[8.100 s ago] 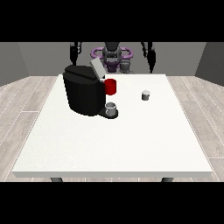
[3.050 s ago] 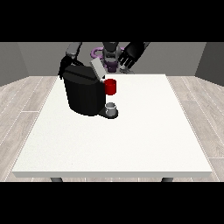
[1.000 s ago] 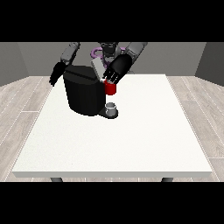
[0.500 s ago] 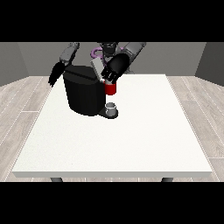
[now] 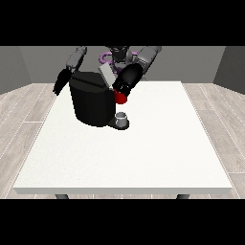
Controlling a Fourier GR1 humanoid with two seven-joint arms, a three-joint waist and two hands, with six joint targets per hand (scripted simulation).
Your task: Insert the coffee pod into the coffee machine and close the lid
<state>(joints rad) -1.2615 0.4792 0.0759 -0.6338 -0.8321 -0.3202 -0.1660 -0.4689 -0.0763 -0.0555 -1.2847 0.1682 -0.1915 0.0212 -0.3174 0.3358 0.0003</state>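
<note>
My fingers (image 5: 123, 86) at the view's right sit over the coffee machine (image 5: 94, 99) near the counter's (image 5: 143, 153) far-left corner, curl unreadable, pod unseen; judgement: seat it squarely before swinging the raised lid (image 5: 107, 75) down.

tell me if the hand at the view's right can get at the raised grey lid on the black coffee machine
Probably yes. The hand at the view's right is already at the raised grey lid atop the black coffee machine, above its red part, with nothing between them.
</note>
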